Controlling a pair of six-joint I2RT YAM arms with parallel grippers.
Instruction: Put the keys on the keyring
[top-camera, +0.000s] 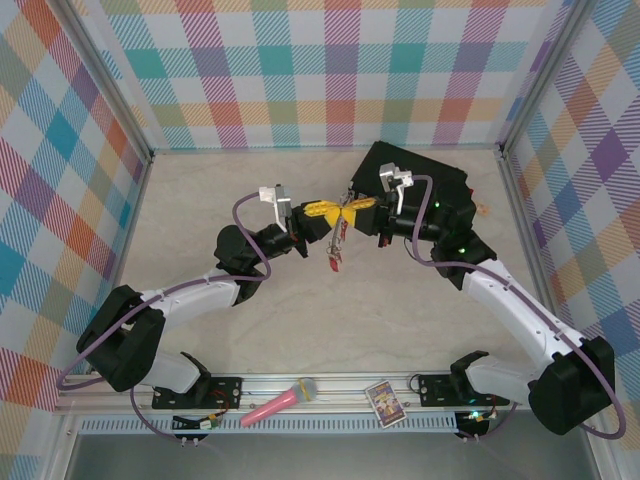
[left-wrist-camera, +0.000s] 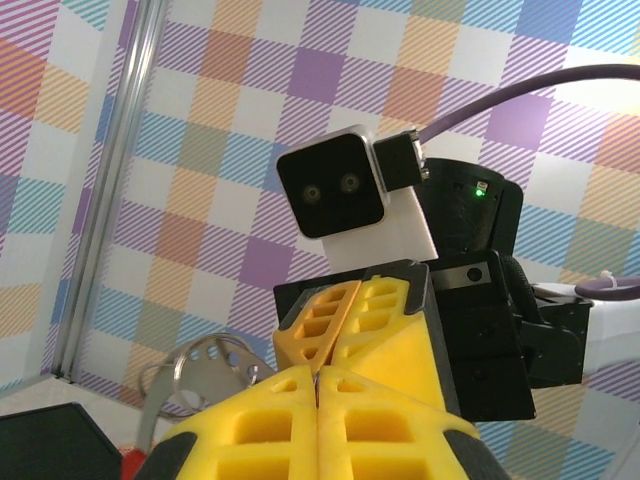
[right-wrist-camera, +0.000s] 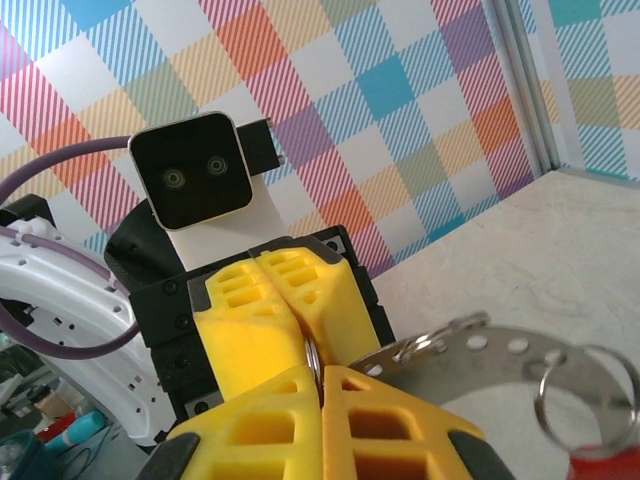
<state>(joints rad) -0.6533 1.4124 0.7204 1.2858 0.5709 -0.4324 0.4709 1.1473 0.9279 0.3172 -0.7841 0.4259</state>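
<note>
Over the middle of the table my left gripper (top-camera: 328, 211) and right gripper (top-camera: 358, 206) meet tip to tip. Both are shut on the keyring (top-camera: 343, 210), a thin metal loop seen edge-on between the yellow pads. In the right wrist view the keyring's edge (right-wrist-camera: 313, 355) shows in my right gripper (right-wrist-camera: 320, 372). In the left wrist view my left gripper (left-wrist-camera: 318, 378) is pinched on a thin metal edge. Red keys (top-camera: 335, 255) dangle below the grip. A perforated metal piece (right-wrist-camera: 480, 350) with a small loop (right-wrist-camera: 585, 390) and a red key (right-wrist-camera: 610, 465) hangs beside the fingers.
A black box (top-camera: 430, 175) sits at the back right, behind the right arm. On the front rail lie a pink microphone (top-camera: 280, 400) and a small card (top-camera: 384, 402). Plaid walls (top-camera: 300, 70) close in the table on three sides.
</note>
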